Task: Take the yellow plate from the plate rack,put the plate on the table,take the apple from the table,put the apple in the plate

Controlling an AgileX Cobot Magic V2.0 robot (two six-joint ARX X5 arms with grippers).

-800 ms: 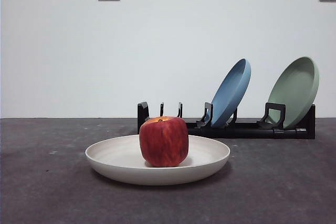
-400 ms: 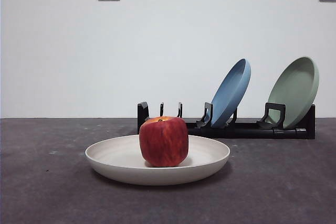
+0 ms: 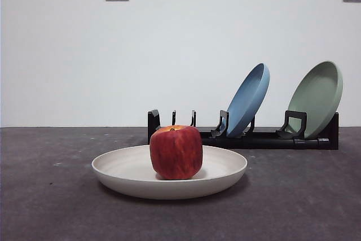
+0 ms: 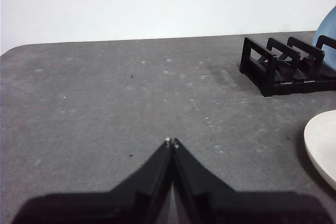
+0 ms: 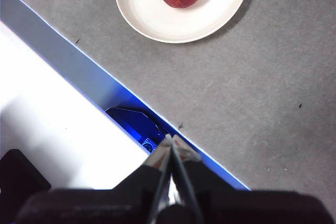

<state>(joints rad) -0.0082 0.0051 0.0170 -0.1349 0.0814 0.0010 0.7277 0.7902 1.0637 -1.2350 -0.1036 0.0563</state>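
1. Apple (image 3: 176, 152) sits in the yellow plate (image 3: 124, 169), roughly at its middle, stem dimple up; the right wrist view shows the same, the fruit resting inside the plate's rim and touching nothing else.
2. The plate lies flat on the surface (image 3: 51, 196), just in front of the plate rack (image 3: 254, 139), whose near slots stand bare.
3. Two other plates lean in the rack: a blue plate (image 3: 248, 100) toward the middle and a pale green plate (image 3: 318, 97) at the far end. Neither belongs to the task.
4. The left gripper (image 4: 171, 142) hangs over bare surface, its jaws pressed together and pinching nothing; the rack's end and an edge of the yellow plate show off to one side, well apart from it.
5. The right gripper (image 5: 170, 139) is drawn back near the surface's edge, well apart from the plate, with its jaws likewise pressed together on nothing.
6. Neither arm shows in the front view, but only the right appears to be waiting; the left is still moving.
7. Judged from how things lie, every step is done: plate out of the rack and down, apple in it. No step seems to be in hand.
8. The next move, as I read it, calls for nothing beyond keeping both arms clear so the plate is not nudged.
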